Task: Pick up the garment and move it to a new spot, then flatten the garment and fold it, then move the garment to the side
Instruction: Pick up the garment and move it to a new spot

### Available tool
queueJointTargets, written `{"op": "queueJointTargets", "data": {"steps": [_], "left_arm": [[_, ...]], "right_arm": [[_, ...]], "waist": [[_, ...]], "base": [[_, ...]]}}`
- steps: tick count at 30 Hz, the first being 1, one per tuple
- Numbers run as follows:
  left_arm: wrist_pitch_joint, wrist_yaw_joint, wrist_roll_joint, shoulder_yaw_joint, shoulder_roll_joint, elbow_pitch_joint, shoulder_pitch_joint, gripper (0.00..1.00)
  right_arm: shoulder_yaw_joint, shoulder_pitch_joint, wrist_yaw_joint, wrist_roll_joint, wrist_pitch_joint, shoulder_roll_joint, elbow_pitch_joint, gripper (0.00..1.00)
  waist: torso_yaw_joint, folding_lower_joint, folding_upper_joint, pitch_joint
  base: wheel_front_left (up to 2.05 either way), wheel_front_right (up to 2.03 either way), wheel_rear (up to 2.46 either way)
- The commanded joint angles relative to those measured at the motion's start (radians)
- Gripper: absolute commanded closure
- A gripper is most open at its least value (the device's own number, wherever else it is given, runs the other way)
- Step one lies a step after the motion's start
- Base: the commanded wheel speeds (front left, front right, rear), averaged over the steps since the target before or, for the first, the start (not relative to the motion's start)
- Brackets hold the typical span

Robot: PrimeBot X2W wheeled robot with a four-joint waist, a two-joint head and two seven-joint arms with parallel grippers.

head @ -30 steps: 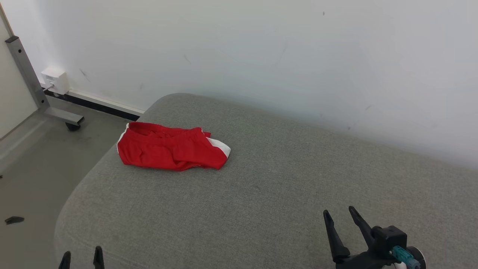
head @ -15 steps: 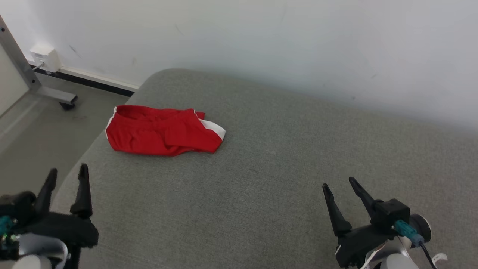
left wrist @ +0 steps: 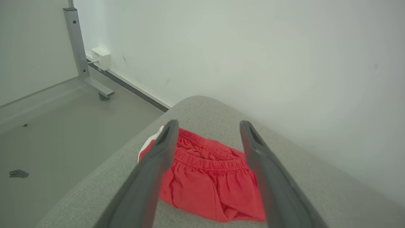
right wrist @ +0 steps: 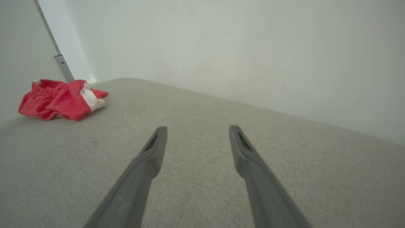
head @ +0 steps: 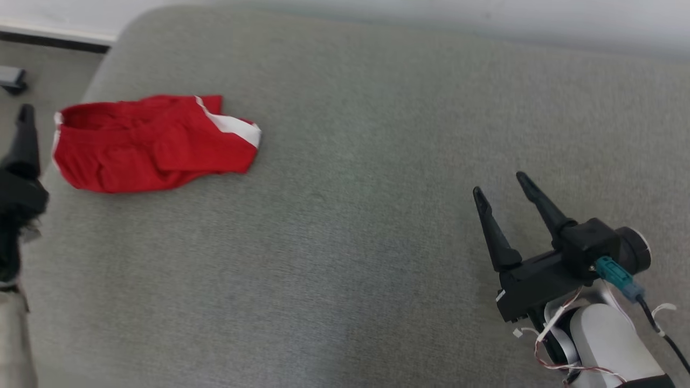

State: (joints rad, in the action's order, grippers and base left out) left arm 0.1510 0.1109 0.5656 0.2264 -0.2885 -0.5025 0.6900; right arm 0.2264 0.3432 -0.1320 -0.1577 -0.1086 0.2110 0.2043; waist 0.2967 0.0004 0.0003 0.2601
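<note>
- Red shorts (head: 151,143) with a white side stripe: bunched in a loose heap near the far left corner of the grey cushion (head: 345,258), close to its left edge.
- Not lifted, not flattened, not folded. No sign of contact with either gripper.
- Left gripper (left wrist: 208,125): spread wide, empty, just beside the shorts at the cushion's left edge. Pointed straight at them, with the elastic waistband framed between the two fingers in the left wrist view.
- Right gripper (head: 499,183): also spread wide and empty, over bare cushion on the right side, well apart from the shorts.
- Plenty of bare cushion between the shorts and the right gripper, so enough room for a new spot and for flattening.
- Further out: white wall (head: 485,16) behind the cushion, grey floor (left wrist: 63,126) off to the left, metal frame leg (left wrist: 77,47) on a caster by the wall.
- Progress call: step one only, approach phase. Nothing completed.
- Left to do: grab, carry to the new spot, spread flat, fold, shift aside.
- Best guess for the first grab: left gripper on the waistband. Right gripper probably needed later for the spreading.
</note>
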Motion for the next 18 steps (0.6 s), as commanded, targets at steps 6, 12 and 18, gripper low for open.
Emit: {"op": "queueJointTargets", "data": {"steps": [6, 12, 18], "left_arm": [[0.182, -0.076, 0.092, 0.058, -0.046, -0.063, 0.124, 0.00], [0.275, -0.140, 0.114, 0.070, -0.067, -0.057, 0.184, 0.00], [0.336, -0.196, 0.127, 0.080, -0.077, -0.054, 0.197, 0.00]], "right_arm": [[-0.004, 0.033, 0.003, 0.015, 0.007, 0.008, -0.052, 0.00], [-0.009, 0.036, 0.003, 0.015, 0.004, 0.004, -0.080, 0.00], [-0.013, 0.036, 0.003, 0.016, -0.010, -0.010, -0.080, 0.00]], "waist": [[-0.162, -0.0004, -0.0003, 0.214], [-0.214, -0.0004, -0.0003, 0.255], [-0.260, -0.0004, -0.0003, 0.269]], "base": [[0.00, 0.00, 0.00], [0.00, 0.00, 0.00], [0.00, 0.00, 0.00]]}}
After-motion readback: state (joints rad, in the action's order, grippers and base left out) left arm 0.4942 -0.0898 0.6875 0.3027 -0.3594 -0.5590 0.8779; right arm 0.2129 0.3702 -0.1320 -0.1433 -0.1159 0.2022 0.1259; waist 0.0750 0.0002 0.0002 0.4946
